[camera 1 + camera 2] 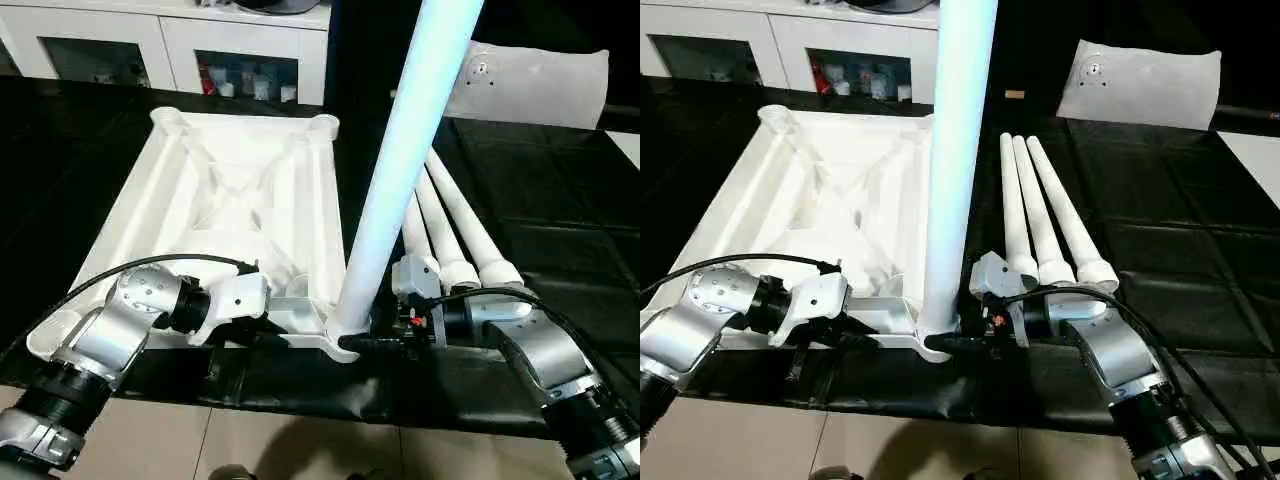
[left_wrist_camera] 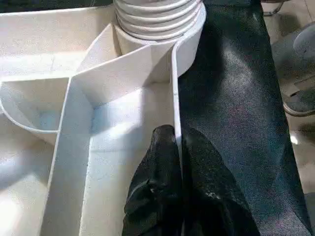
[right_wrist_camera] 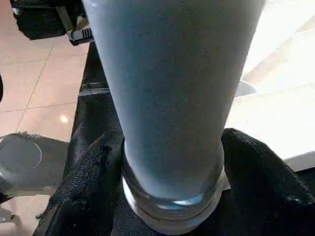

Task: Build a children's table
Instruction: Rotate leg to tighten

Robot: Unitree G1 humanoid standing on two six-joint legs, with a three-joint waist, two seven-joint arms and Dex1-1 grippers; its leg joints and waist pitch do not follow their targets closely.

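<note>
The white tabletop lies upside down on the black mat, ribbed underside up. One white leg stands upright in the near right corner socket. My right gripper is shut on the base of this leg, a black finger on each side. My left gripper is shut on the thin near wall of the tabletop, close to the same socket. Three more legs lie side by side on the mat, to the right of the tabletop.
A white chair back stands at the back right. A white cabinet with glass doors stands behind the mat. The mat's front edge ends over a tiled floor. A shoe is on the floor beside the mat.
</note>
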